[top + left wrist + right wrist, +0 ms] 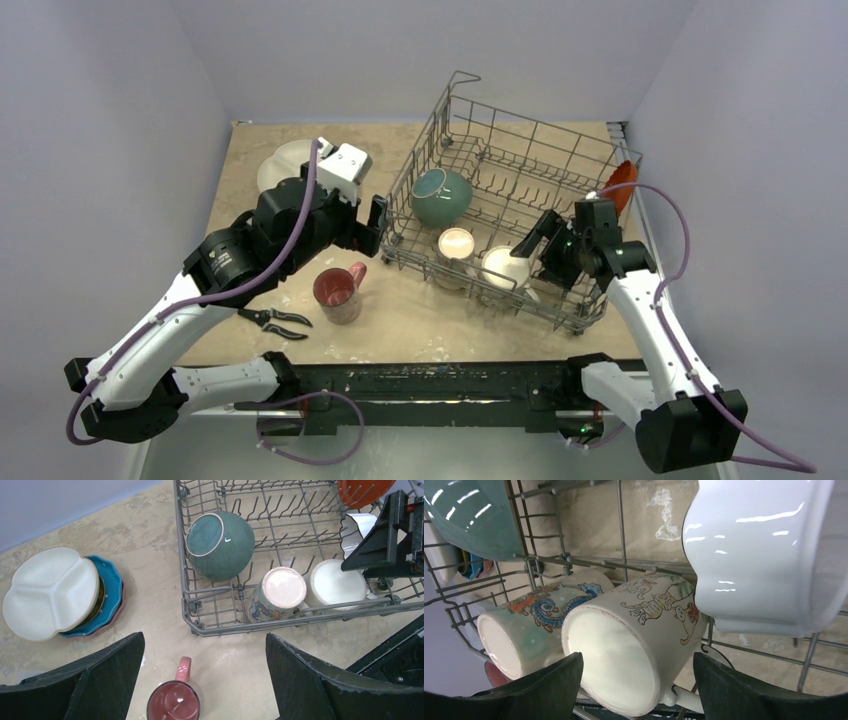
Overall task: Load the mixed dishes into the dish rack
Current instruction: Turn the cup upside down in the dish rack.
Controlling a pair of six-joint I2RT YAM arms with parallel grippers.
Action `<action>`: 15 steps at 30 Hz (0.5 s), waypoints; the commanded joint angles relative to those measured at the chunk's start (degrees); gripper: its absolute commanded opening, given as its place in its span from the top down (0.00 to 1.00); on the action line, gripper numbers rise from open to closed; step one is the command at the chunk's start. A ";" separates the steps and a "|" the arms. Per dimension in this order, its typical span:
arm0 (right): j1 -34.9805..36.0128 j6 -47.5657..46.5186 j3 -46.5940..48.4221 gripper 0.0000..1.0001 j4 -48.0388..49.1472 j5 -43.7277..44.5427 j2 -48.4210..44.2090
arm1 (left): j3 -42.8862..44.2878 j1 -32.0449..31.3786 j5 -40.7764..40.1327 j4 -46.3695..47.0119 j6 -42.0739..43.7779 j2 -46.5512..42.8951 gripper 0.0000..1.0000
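While the right jaws gape, the cream mug (624,650) lies between them in the dish rack (621,530)

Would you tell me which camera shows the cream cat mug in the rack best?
The right wrist view: the cream cat mug fills it, drawings legible. The left wrist and top views show only its pale base.

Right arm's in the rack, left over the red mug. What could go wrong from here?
1. The right tool has its open jaws straddling the cream mug, with the small white bowl close beside; pulling out could knock either.
2. The left tool hangs open above the red mug, close to the dish rack; descending might clip the wire.
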 commanded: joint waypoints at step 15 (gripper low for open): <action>-2.19 -7.48 3.78 0.21 6.95 16.12 4.84 | 1.53 0.59 -0.16 0.83 0.90 -0.20 0.11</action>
